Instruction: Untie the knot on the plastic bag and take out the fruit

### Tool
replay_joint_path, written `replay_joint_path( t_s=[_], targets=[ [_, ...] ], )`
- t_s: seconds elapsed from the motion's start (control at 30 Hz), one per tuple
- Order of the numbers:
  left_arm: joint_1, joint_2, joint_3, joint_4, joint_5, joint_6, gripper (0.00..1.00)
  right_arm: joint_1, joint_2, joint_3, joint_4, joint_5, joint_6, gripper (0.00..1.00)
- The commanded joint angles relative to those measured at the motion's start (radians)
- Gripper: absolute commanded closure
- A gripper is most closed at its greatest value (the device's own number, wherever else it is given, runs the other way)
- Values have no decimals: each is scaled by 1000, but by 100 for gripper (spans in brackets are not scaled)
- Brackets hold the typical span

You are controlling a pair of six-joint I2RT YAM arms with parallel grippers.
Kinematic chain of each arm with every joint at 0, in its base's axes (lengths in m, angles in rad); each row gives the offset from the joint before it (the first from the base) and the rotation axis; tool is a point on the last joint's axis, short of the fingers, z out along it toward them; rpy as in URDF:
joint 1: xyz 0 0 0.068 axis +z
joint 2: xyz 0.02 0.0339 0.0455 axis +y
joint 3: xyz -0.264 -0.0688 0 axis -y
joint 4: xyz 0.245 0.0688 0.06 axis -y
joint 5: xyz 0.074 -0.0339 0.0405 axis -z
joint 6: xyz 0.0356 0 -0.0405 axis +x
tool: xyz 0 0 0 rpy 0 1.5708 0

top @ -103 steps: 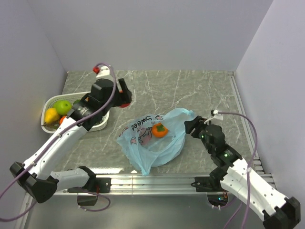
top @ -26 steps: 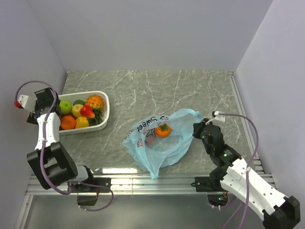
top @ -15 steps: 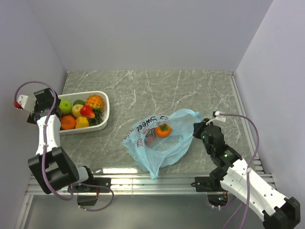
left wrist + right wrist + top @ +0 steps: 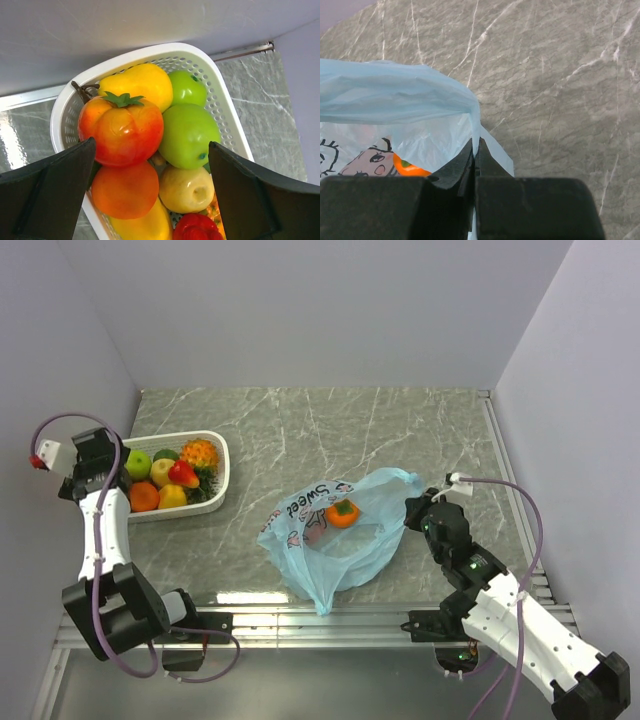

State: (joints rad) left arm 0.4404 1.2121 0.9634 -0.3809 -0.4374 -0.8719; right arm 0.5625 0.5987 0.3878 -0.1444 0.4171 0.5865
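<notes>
While the right fingers pinch its far-right corner, the plastic bag lies on the desk, its long axis running diagonally toward the near edge, persimmon inside; left fingers spread above the basket.

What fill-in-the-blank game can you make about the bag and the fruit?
The right fingers pinch the edge of the pale ____ bag.
Inside the bag lies one ____ fruit.
The left fingers hang open over the white ____.
Missing words: blue; orange; basket.
</notes>
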Motion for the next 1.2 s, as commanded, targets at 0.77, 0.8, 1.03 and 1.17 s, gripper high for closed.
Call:
replay_joint_path(
  t_s=[0.77, 0.8, 1.03, 1.17],
  targets=[
    [-1340, -65, 168, 25, 195, 454, 1, -3, 1, 16, 66, -23, -70, 100],
    [-1433, -51, 178, 20, 183, 474, 2, -3, 0, 13, 62, -23, -76, 100],
    [-1632, 180, 294, -39, 145, 505, 18, -3, -46, -3, 40, -49, -71, 100],
    [-1643, 328, 334, -52, 94, 441, 19, -3, -69, -10, 34, -57, -74, 100]
  ],
)
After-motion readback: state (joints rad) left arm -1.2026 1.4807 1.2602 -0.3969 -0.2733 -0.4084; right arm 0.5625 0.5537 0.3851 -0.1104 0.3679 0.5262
